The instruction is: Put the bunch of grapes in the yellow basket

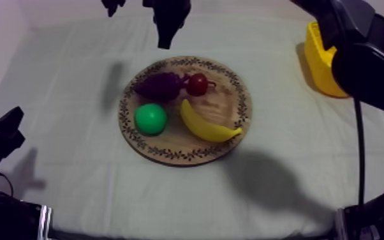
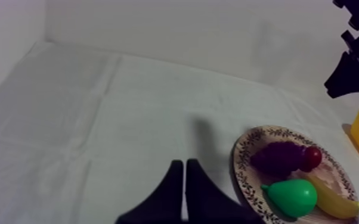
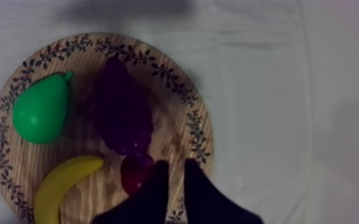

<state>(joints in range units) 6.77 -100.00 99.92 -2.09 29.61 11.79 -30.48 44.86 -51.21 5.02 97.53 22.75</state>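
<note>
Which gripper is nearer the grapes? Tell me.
Right. The right gripper hangs over the board near the grapes; the left gripper sits well off the board, at my left side.

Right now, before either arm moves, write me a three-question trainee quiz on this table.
1. True or false: the bunch of grapes already lies in the yellow basket.
2. Pick one: the basket stands at the robot's A) left side, B) right side, C) middle of the table.
3. Count: how many toy fruits lie on the wooden board?
Key: 1 false, it lies on the board; 2 B; 3 four: grapes, pear, banana, small red fruit.
</note>
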